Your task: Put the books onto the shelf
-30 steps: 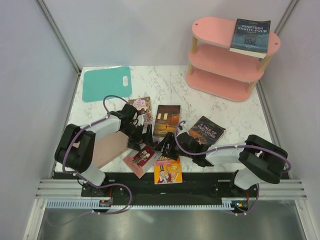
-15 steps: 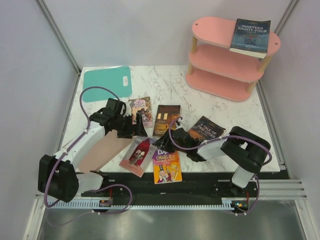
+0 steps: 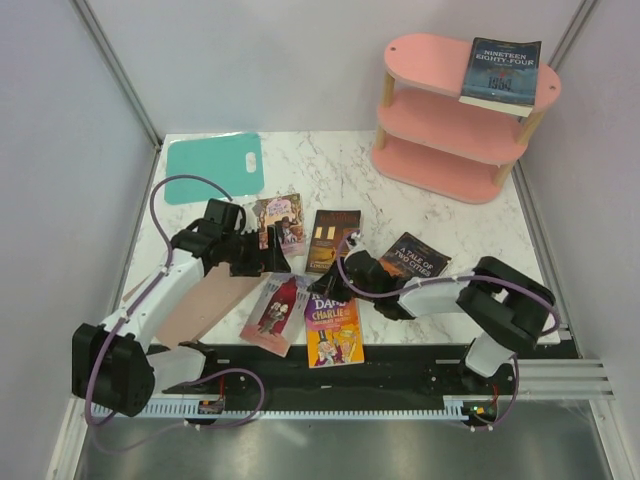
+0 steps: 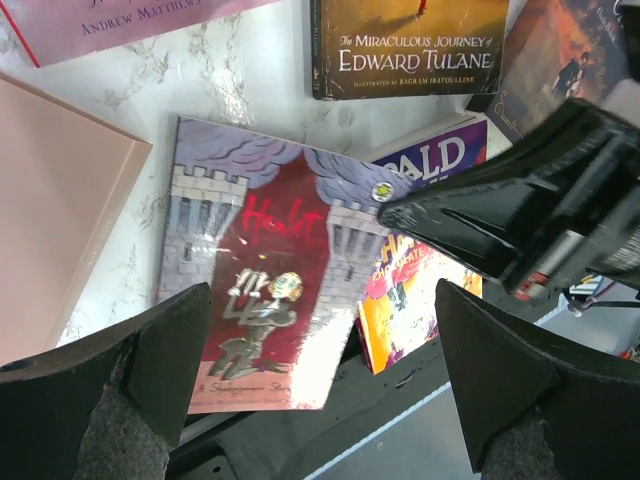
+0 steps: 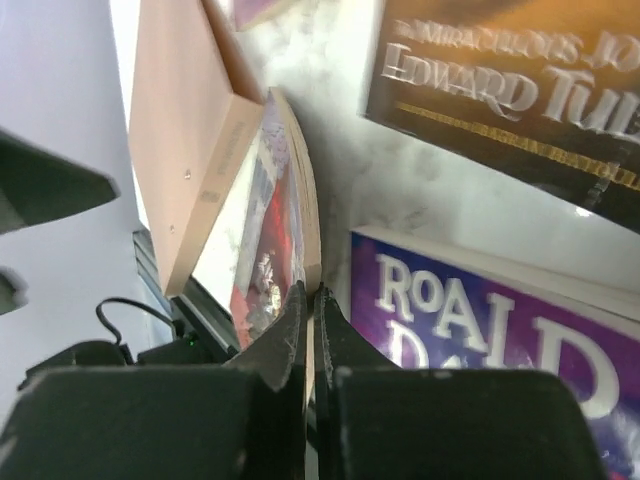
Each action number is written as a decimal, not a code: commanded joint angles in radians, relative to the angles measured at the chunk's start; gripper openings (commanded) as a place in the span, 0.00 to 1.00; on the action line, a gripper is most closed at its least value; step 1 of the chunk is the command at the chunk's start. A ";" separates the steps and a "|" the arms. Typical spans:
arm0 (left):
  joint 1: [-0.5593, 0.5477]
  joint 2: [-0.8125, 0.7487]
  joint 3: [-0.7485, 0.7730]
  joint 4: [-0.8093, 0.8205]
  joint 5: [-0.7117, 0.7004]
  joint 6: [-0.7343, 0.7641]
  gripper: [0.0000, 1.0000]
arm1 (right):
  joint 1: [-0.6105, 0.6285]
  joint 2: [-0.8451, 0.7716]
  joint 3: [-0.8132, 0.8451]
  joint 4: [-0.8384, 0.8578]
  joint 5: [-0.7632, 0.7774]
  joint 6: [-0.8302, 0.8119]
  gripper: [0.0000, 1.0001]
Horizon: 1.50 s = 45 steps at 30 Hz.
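Near the front edge of the table, the right gripper is pinched shut on the right-hand edge of the red castle book, while the left gripper hangs wide open above that cover, holding nothing. Just beside it lies the purple-and-orange "ROALD DAHL" paperback, and farther back lie "The Miraculous Journey of Edward Tulane", "A Tale of Two Cities" and a pink book marked "Andrew Matthews". Only "Nineteen Eighty-Four" rests on the pink shelf, flat on its top board.
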 commanded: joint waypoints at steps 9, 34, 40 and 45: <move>0.006 -0.250 -0.244 0.498 0.092 -0.114 1.00 | -0.229 -0.444 0.305 -0.548 -0.197 -0.437 0.00; 0.003 0.011 -0.584 1.793 0.450 -0.486 0.95 | -0.413 -0.544 0.477 -0.725 -0.426 -0.517 0.00; -0.009 0.136 -0.554 1.923 0.497 -0.539 0.89 | -0.416 -0.535 0.492 -0.720 -0.449 -0.513 0.00; -0.041 0.211 -0.489 2.030 0.548 -0.629 0.45 | -0.416 -0.529 0.474 -0.691 -0.452 -0.493 0.00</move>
